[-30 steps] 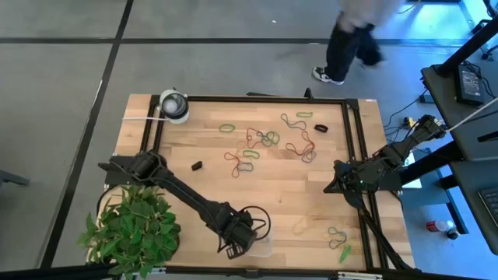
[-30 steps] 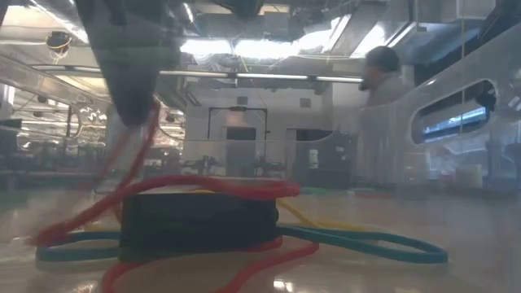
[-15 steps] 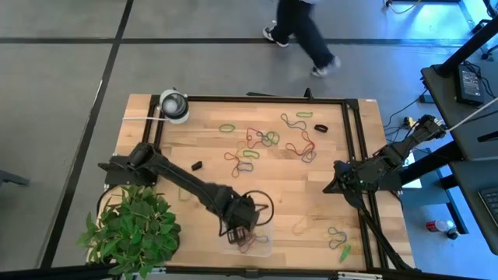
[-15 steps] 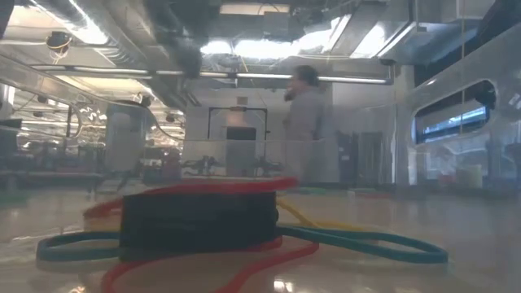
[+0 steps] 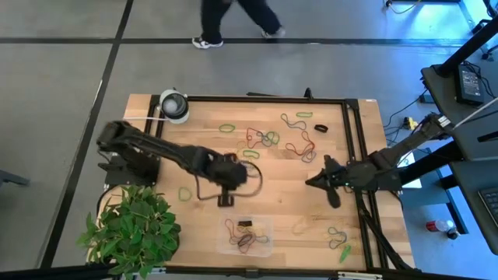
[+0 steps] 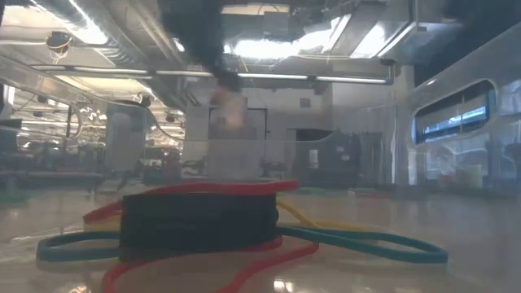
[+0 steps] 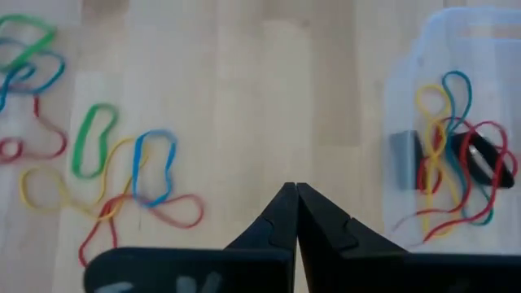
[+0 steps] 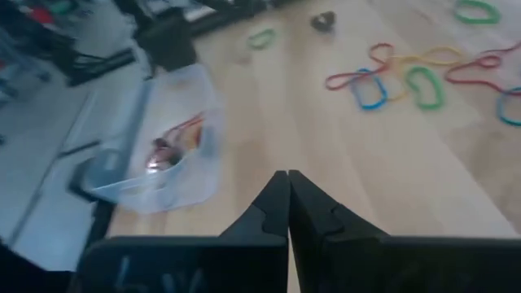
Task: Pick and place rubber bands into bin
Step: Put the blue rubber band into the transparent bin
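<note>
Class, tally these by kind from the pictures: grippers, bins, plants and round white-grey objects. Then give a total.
Grippers: 2 (left gripper, right gripper)
Bin: 1
Plant: 1
Round white-grey object: 1
Total: 5

Bright ceiling lights, glossy glare, blurred arm

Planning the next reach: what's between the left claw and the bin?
Bare wood. In the left wrist view the shut left claw and the bin have only table between them; the high view agrees.
</note>
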{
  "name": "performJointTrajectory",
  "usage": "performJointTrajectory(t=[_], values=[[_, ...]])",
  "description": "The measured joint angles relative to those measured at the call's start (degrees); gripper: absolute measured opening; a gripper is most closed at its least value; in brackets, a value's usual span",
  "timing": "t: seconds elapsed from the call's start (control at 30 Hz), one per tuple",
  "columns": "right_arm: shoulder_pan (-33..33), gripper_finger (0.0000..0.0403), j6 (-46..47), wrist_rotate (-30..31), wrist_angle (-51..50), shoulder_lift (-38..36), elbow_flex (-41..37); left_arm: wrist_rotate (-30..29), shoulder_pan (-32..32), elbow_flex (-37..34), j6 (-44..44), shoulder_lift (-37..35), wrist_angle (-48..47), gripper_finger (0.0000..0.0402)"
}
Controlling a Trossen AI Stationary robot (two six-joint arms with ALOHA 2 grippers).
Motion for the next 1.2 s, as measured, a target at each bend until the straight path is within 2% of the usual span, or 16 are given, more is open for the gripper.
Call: performJointTrajectory(t=[0.17, 0.33, 0.4, 0.6, 0.7, 0.9, 1.2], values=[[-5.87, 0.0002, -0.33, -0.03, -1.21, 11.87, 6.87, 4.21, 6.16, -15.93, 1.06, -11.89, 8.66, 0.0002], [-14.18, 0.0002, 1.97, -0.04, -13.01, 24.37, 18.07, 5.89, 11.3, -26.58, 2.77, -22.38, 13.87, 0.0002], [-17.72, 0.0002, 5.99, 0.01, -20.62, 29.42, 23.26, 5.89, 13.03, -29.46, 2.78, -25.93, 14.84, 0.0002], [-28.07, 0.0004, 28.51, -2.16, -47.74, 41.48, 33.88, 6.35, 16.1, -34.35, 3.23, -33.46, 14.98, 0.0002], [-31.71, 0.0018, 30.18, -6.3, -53.34, 44.38, 34.15, 6.39, 16.63, -35.23, 3.57, -35.55, 13.93, 0.0002], [-37.27, 0.0066, 30.33, -11.12, -51.07, 45.4, 29.02, 6.4, 16.61, -35.2, 6.68, -36.36, 14.74, 0.0002], [-42.85, 0.0121, 29.87, -12.08, -43.29, 45.34, 21.1, 6.37, 16.61, -35.22, 7.84, -36.33, 14.57, 0.0002]])
